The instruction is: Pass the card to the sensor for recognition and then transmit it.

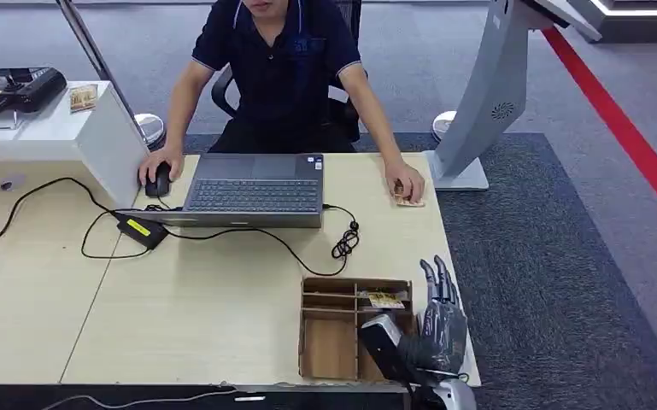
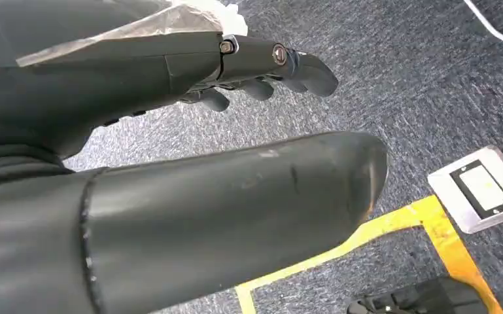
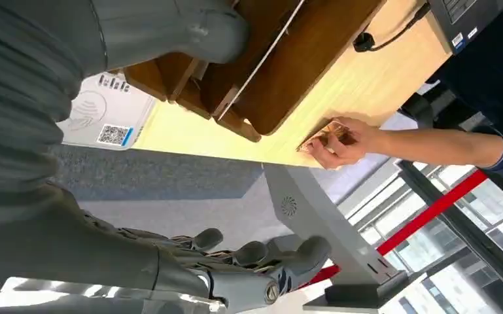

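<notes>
A card point(image 1: 385, 299) lies in the wooden tray's point(image 1: 329, 346) upper-right compartment on the counter point(image 1: 205, 299); just beside it the right robot hand point(image 1: 438, 318) hovers, fingers spread, empty; the left robot hand point(image 2: 261, 72) hangs over carpet, fingers loosely apart, holding nothing; a person's hand point(image 1: 406, 182) presses another card point(image 1: 409, 201).

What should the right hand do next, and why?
Probably lower toward the card lying in the wooden organizer: the right hand hovers open beside that box, holding nothing, so nothing can reach the sensor until a card is picked.
</notes>
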Motion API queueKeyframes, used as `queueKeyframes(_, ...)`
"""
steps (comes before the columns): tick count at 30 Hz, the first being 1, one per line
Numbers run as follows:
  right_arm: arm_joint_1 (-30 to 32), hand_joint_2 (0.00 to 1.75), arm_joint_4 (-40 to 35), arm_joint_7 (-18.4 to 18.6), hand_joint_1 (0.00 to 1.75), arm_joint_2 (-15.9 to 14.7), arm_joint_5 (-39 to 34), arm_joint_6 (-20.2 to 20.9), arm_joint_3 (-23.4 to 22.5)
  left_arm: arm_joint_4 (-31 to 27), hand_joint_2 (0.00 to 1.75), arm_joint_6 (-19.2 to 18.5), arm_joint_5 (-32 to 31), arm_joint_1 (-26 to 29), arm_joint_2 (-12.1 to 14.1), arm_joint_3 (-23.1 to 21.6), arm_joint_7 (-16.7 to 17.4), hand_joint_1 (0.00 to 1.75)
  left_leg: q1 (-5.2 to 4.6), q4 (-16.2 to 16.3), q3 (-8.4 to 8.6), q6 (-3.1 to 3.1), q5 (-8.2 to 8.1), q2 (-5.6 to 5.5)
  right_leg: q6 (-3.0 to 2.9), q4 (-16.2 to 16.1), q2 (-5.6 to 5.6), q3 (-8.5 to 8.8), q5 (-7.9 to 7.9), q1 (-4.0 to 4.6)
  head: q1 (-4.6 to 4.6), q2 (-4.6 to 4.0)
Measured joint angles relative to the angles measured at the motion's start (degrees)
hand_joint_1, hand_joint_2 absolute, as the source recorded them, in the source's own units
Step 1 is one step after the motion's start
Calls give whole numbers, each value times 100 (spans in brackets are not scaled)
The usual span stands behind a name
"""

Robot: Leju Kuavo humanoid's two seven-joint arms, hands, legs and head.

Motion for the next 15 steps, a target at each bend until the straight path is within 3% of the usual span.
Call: queueKeyframes(15,-1,175,24,0,33,2,0,0,-2,0,0,0,4,0,0,0,0,0,0,0,0,0,0,0,0,0,0,0,0,0,0,0)
